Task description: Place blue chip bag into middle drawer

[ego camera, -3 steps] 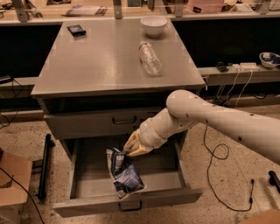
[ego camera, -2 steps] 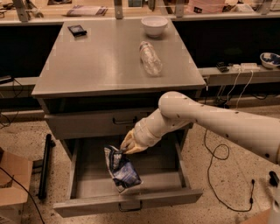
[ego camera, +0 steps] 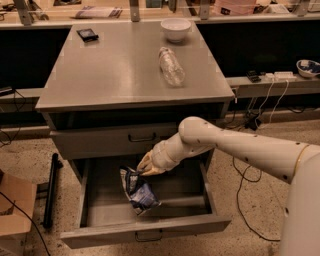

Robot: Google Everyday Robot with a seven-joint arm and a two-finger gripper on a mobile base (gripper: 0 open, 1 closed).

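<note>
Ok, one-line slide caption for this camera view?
Gripper at the top edge of the wrinkly blue-and-white foil chip bag inside the open grey metal middle drawer.

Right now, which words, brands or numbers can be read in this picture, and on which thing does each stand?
Nothing is readable.
Wrinkly dark blue and white foil chip bag in the open grey metal middle drawer: white print, too blurred to read.
Printed paper on the back counter: too blurred.
Clear plastic bottle on the grey cabinet top: no label shows.
The gripper, at the bag's top inside the drawer: no marking shows.
</note>
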